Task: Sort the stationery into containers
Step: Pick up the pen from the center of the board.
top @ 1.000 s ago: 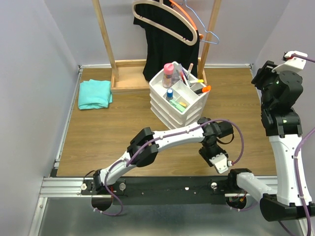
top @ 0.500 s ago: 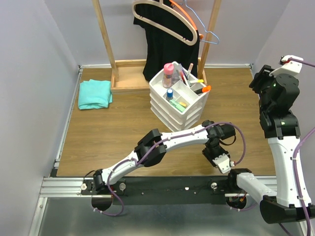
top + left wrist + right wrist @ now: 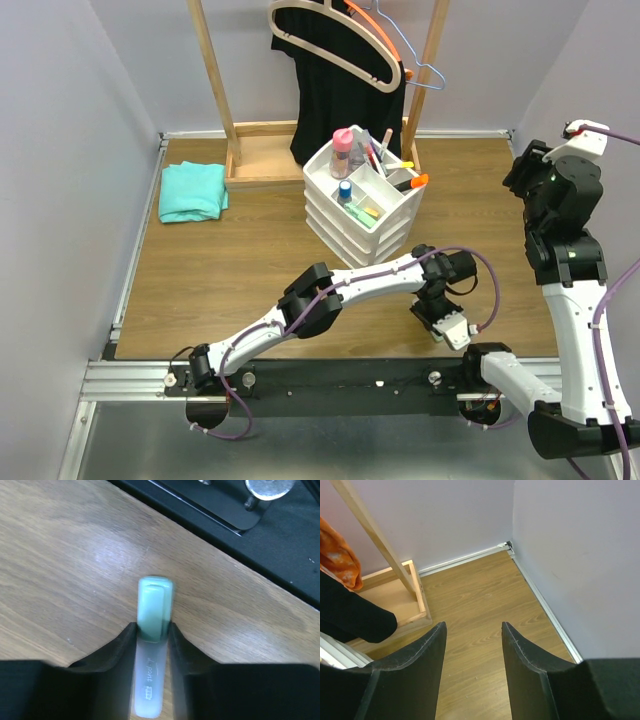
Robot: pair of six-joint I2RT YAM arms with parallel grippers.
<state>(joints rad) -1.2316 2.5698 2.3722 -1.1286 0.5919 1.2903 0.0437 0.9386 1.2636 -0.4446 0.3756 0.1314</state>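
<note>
Left gripper (image 3: 152,630) is pinching green highlighter (image 3: 155,605) near its cap, lower centre; end-heavy hold is probably risking swivel or drop on lift. Right gripper (image 3: 473,630) is hanging open.

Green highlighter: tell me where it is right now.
Left wrist view: the green highlighter lies on the wooden table between the fingers of the left gripper, close to the black base rail.
</note>
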